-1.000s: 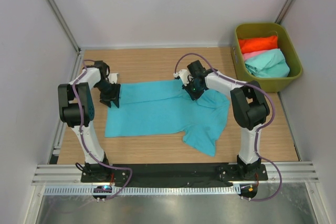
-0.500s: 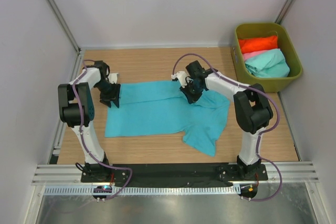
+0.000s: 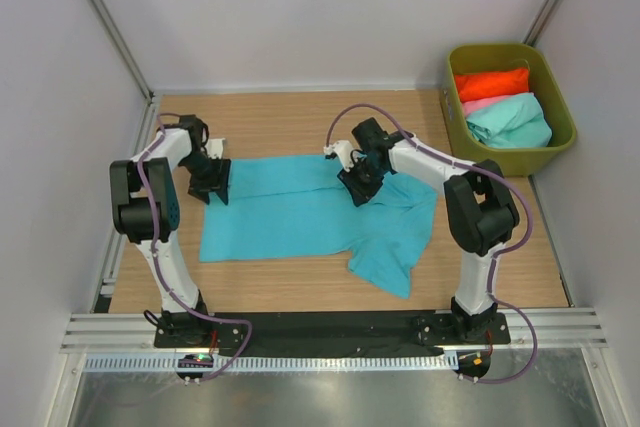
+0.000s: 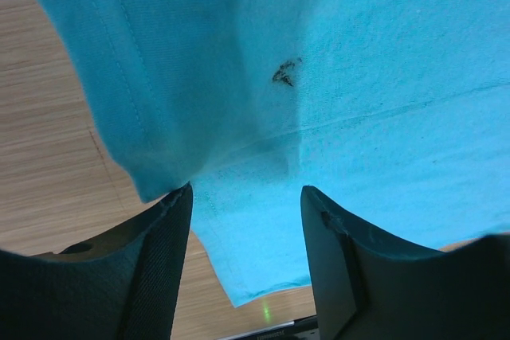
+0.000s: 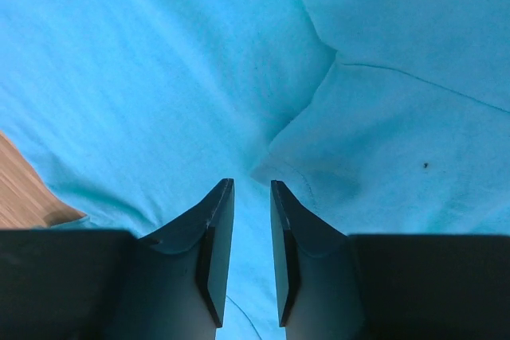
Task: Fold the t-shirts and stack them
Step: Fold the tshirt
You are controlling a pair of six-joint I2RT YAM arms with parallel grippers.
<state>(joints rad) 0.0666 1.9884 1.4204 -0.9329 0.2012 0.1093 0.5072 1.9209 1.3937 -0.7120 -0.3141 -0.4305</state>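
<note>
**Item: turquoise-blue short-sleeved cloth t-shirt** [image 3: 290, 212]. It lies spread on the light wooden tabletop [image 3: 300, 122] between the two arms. Its left part is flat. Its right part is rumpled, with one flap doubled toward the near edge.

**Left gripper** [image 4: 247, 190]. It sits at the shirt's far left corner. The fingers stand well apart, and cloth shows across the gap with a hem edge beside the left finger. We read them as released.

**Right gripper** [image 5: 244, 185]. It sits over the shirt, well in from the far edge, right of middle. The fingers [image 5: 211, 244] are drawn to a narrow slit. Creases in the cloth run toward the tips, but we judge nothing is nipped there.

**Step in hand, our judgement:** flattening the shirt before the first fold.

- We would keep the next nip shallow, catching one layer only.
- We would draw outward and low so the rumpled right side smooths out.
- We would close the left fingers on the corner first, so the cloth does not slide.

**Awaiting:** orange-red [image 3: 490, 82], pink [image 3: 478, 104] and mint-green [image 3: 510, 119] shirts, lying in the olive-green plastic bin [image 3: 510, 49] at the far right.

**Not made out:**

- Collar and sleeves cannot be told apart from above.
- The right arm covers the cloth it works on.
- We cannot count how many layers lie below the slit.
- A small dark mark [image 4: 283, 73] on the cloth could be a stain or a print.
- The pink shirt is mostly buried.
</note>
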